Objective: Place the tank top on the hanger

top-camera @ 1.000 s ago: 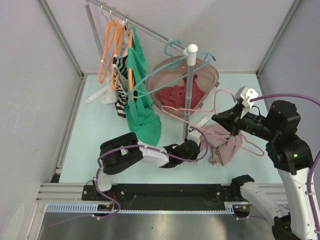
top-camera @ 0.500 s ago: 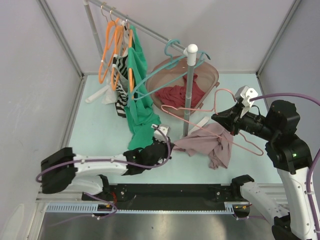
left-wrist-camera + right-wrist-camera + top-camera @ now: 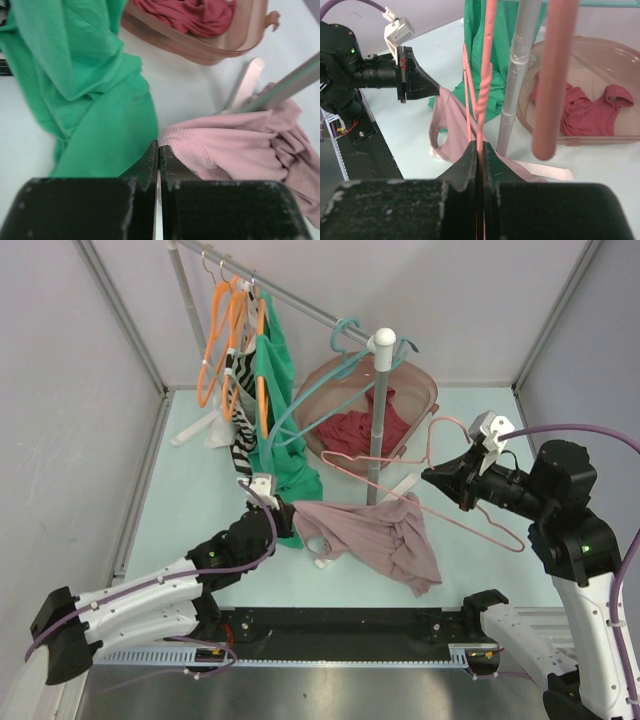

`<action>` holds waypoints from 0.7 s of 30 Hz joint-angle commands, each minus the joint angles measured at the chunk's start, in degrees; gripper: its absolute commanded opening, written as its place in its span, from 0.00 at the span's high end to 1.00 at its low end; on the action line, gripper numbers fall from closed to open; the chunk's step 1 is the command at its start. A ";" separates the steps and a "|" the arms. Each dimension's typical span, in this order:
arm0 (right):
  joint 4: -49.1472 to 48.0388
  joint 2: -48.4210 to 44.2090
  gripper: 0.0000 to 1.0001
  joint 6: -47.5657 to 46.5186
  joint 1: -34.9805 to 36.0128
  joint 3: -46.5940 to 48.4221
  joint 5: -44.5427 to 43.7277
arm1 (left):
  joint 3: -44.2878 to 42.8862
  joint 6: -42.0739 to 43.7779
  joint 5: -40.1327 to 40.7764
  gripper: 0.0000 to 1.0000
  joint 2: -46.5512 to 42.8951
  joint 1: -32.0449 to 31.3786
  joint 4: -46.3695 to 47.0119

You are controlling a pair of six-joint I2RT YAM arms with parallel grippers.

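Note:
The dusty mauve-pink tank top (image 3: 380,540) lies stretched across the table, left of the rack pole's foot to the front right. My left gripper (image 3: 287,518) is shut on its left hem; in the left wrist view the ribbed hem (image 3: 200,145) meets the closed fingertips (image 3: 159,150). My right gripper (image 3: 433,478) hovers above the top's right part, shut on the thin light-pink hanger (image 3: 440,421). Seen from the right wrist, the hanger's twisted wire (image 3: 487,75) rises from between the closed jaws (image 3: 481,146), with the tank top (image 3: 451,117) below.
A green garment (image 3: 285,455) hangs from the rail beside my left gripper. The rack pole (image 3: 378,420) stands between the grippers. Behind it sits a brown basket (image 3: 425,390) with a dark red garment (image 3: 350,428). Orange hangers (image 3: 225,340) and a teal hanger (image 3: 340,335) hang on the rail.
My left arm has swung out to the left and back, dragging the tank top's hem with it and spreading the fabric. The right gripper and hanger have barely moved.

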State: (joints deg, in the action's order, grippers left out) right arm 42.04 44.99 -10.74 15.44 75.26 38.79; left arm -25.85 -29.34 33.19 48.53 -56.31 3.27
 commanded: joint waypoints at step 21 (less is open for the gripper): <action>-3.99 -1.31 1.00 3.62 0.82 -8.82 1.82 | 10.63 -15.64 -19.47 0.31 0.86 12.90 2.26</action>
State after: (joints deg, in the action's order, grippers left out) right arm 40.93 43.97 -8.08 15.68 67.13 39.92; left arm -19.70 -35.38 19.55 51.05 -43.70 -0.38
